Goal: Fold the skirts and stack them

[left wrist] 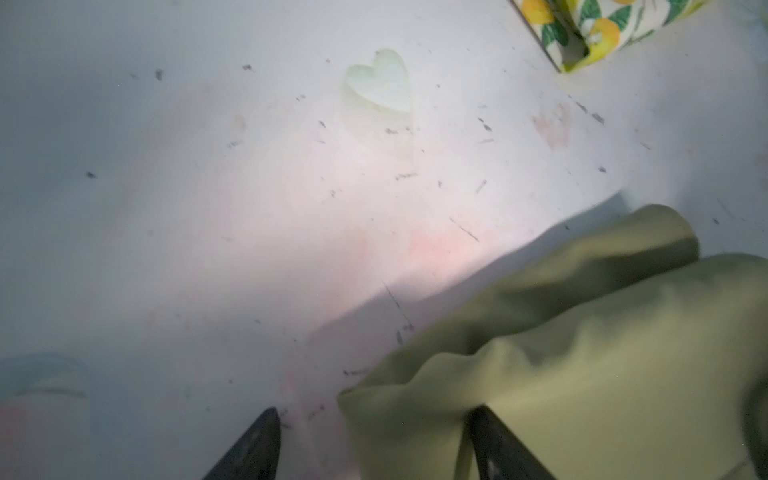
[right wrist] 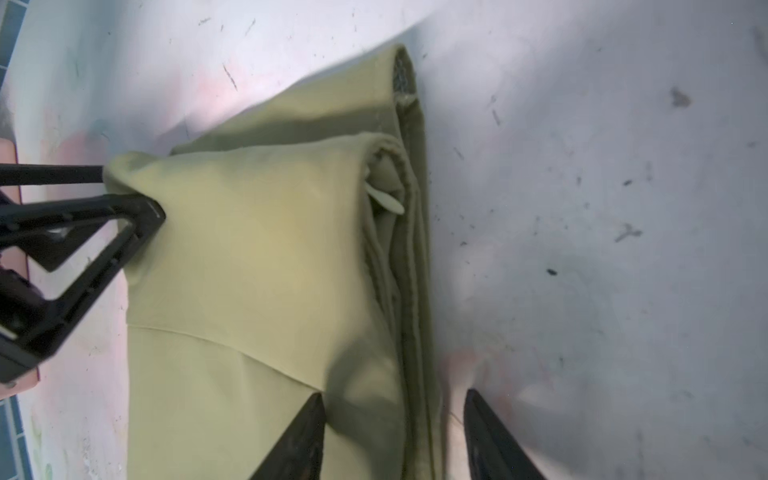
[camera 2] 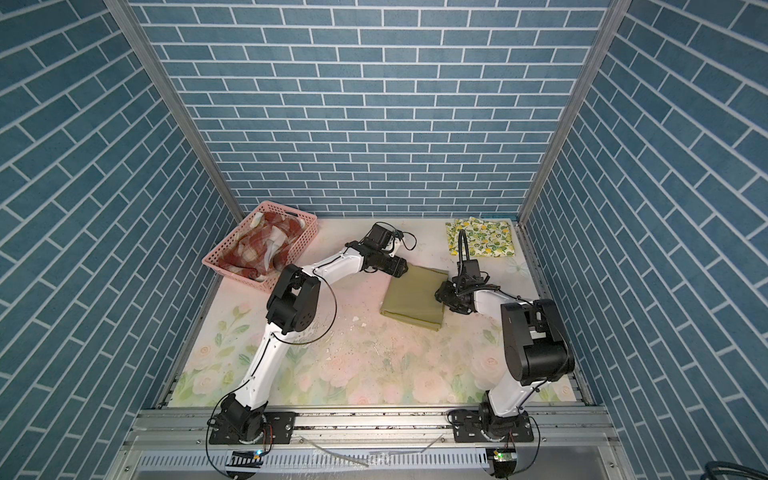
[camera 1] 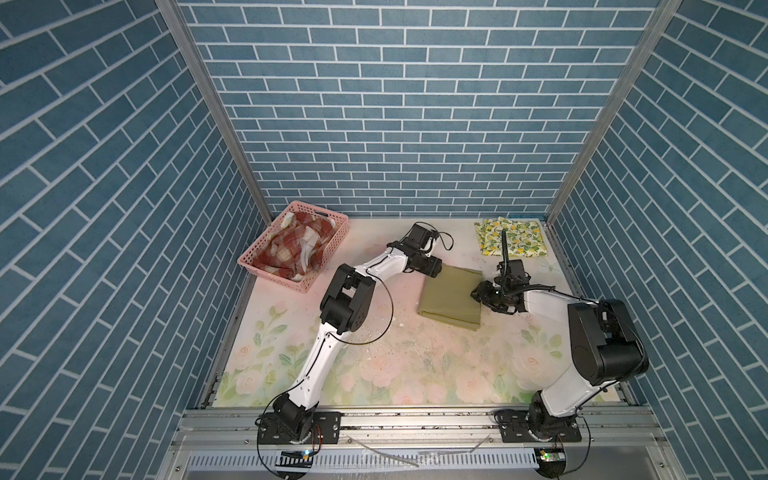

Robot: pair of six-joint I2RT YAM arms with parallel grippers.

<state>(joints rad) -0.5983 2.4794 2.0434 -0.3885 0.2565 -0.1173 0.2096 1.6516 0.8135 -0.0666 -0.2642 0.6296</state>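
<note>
The plain olive green skirt [camera 1: 451,297] [camera 2: 415,297] lies folded in a rectangle mid-table. My left gripper [camera 1: 435,270] [left wrist: 374,415] is at its far left corner, open, with the corner of the cloth [left wrist: 540,353] between the fingers. At the skirt's right edge is my right gripper [camera 1: 476,293] [right wrist: 395,397], open and straddling the layered folded edge [right wrist: 409,291]. The lemon-print skirt [camera 1: 509,237] [camera 2: 480,237] [left wrist: 602,29] lies folded at the far right. The rust-red plaid skirt [camera 1: 291,249] [camera 2: 257,245] is crumpled in the basket.
The pink perforated basket [camera 1: 270,277] [camera 2: 235,276] stands at the far left corner. The rose-printed table covering [camera 1: 374,353] is scuffed, with small white flecks near the middle. Blue brick walls close in three sides, and the arm bases sit on the front rail.
</note>
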